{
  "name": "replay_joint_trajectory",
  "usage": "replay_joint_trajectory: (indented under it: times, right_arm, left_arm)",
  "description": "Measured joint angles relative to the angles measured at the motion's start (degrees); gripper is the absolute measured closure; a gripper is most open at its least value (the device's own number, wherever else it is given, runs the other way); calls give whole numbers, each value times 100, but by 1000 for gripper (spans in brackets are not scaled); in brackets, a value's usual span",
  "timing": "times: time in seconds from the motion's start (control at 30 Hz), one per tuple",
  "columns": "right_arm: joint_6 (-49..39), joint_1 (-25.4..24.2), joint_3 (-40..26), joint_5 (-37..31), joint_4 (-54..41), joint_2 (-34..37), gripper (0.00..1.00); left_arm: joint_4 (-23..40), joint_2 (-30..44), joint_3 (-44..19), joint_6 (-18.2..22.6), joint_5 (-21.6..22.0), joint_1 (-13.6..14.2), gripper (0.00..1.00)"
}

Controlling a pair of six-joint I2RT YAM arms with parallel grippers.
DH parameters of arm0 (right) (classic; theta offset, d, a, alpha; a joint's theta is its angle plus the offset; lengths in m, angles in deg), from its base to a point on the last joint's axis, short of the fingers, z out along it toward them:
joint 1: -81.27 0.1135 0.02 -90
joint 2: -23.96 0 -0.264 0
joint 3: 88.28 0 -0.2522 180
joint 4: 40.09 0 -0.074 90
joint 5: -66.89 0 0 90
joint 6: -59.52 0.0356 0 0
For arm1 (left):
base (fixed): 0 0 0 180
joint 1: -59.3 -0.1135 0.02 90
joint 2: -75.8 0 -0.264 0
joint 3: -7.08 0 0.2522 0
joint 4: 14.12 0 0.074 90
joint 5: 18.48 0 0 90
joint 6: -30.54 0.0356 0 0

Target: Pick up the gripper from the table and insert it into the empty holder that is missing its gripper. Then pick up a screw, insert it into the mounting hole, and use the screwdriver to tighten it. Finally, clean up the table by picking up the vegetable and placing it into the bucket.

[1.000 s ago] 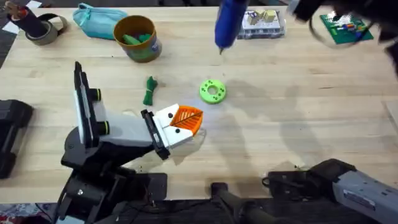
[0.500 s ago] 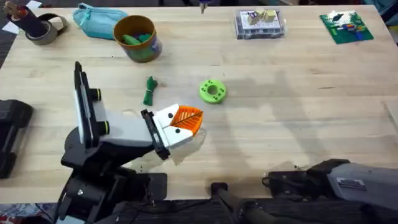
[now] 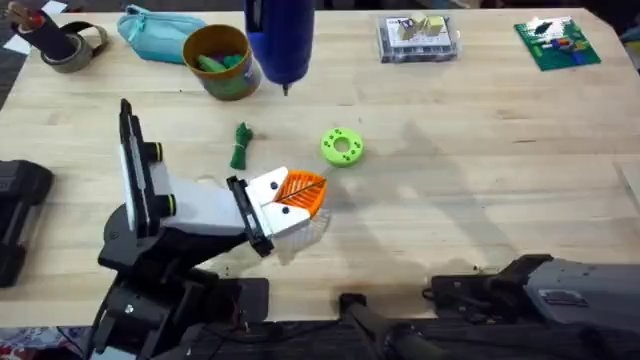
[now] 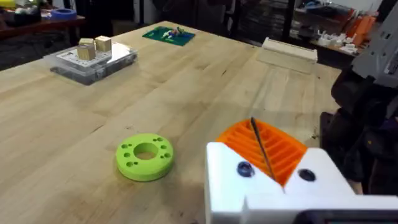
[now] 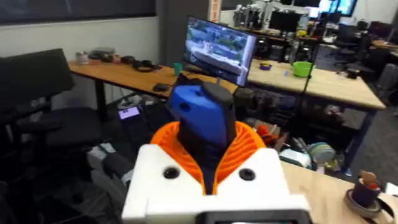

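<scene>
Your right gripper [image 5: 208, 177] clamped on the thick blue cylindrical screwdriver [image 3: 279, 38], metal tip down beside the yellow-rimmed teal bucket [image 3: 220, 60], your left gripper [image 4: 273, 171] nearly closed, empty.

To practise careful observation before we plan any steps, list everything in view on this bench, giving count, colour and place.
table: one, light wood, under everything
tape roll: one, grey, far left corner
pouch: one, light blue, far edge beside the bucket
bucket: one, yellow-orange rim, far left, green items inside
vegetable: one, dark green, lying in front of the bucket
ring disc: one, bright green, mid-table
clear box: one, holding small blocks, far edge
building-brick baseplate: one, green, far right corner
screwdriver: one, blue, held above the table
left hand: white and orange, shut, near the disc
right hand: white and orange, gripping the screwdriver
</scene>
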Motion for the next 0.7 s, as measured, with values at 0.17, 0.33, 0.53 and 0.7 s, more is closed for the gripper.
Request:
replay_joint_trajectory:
  times: [0.17, 0.33, 0.53, 0.7]
  right_arm:
    - [58, 152, 0, 95, 0, 0, 958]
    - [16, 260, 0, 253, 2, 0, 957]
    - [-144, 351, 0, 297, 3, -2, 956]
    - [-250, 376, 0, 312, 4, -2, 958]
  left_arm:
    - [0, -2, 0, -1, -1, 0, 982]
    - [2, -2, 0, 0, 0, 0, 982]
    - [4, -2, 0, 0, 0, 0, 982]
    - [4, 0, 0, 0, 0, 0, 982]
